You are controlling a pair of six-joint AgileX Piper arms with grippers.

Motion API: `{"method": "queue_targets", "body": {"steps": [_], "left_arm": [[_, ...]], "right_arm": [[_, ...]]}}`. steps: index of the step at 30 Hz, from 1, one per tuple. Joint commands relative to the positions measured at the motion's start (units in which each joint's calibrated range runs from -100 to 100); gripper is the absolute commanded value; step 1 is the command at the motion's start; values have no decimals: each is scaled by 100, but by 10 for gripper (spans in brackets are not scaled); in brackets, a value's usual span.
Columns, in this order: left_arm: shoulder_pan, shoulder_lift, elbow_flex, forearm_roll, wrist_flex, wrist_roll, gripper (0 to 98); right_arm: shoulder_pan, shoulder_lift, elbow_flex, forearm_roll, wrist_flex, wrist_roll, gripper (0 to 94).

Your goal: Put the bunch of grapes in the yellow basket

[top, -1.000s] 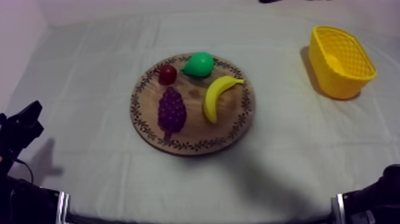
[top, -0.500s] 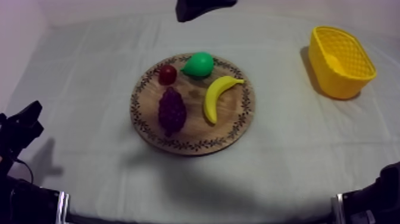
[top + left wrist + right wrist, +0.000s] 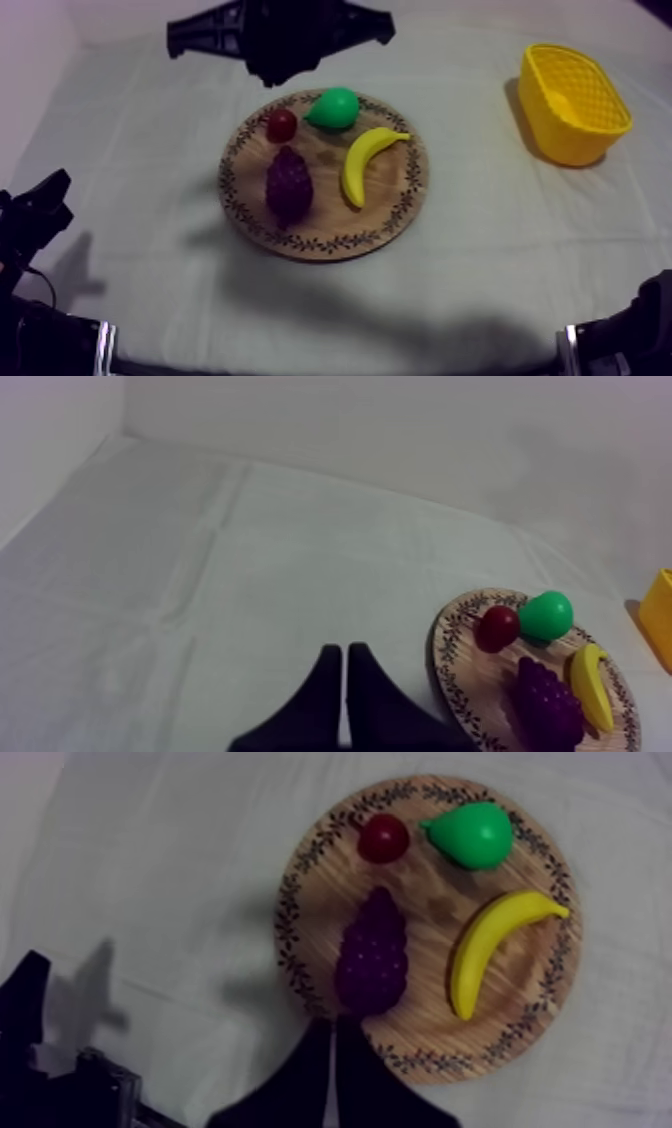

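The purple bunch of grapes (image 3: 288,187) lies on the left half of the round wooden board (image 3: 330,228). The yellow basket (image 3: 573,100) stands at the far right of the table. My right arm (image 3: 275,40) hangs high over the board's far side. Its gripper (image 3: 333,1024) is shut on nothing, a narrow wedge above the grapes (image 3: 372,952) and the board (image 3: 430,902). My left gripper (image 3: 50,195) rests low at the left, well apart from the board. Its fingers (image 3: 345,656) lie together, with the grapes (image 3: 545,701) off to the side.
Also on the board are a banana (image 3: 362,160), a green pear (image 3: 334,107) and a small red fruit (image 3: 281,124). Open cloth separates the board from the basket. A corner of the basket (image 3: 660,616) sits past the board in the left wrist view.
My right arm has come into the top view from the far edge and spread over the board's far side. Its shadow has shifted across the cloth. The fruit and my left arm have not moved.
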Motion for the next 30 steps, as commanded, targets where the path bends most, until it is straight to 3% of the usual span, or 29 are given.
{"method": "queue_targets", "body": {"steps": [1,5,19,23,30], "left_arm": [[0,0,-2,-4,-5,0,1],[0,0,-2,-4,-5,0,1],[0,0,-2,-4,-5,0,1],[0,0,-2,-4,-5,0,1],[0,0,-2,-4,-5,0,1]], "right_arm": [[9,104,20,18,30,-22,3],[52,247,37,-12,32,-73,85],[227,282,276,-552,29,12,814],[280,348,354,-670,26,38,889],[342,548,406,-758,5,80,916]]}}
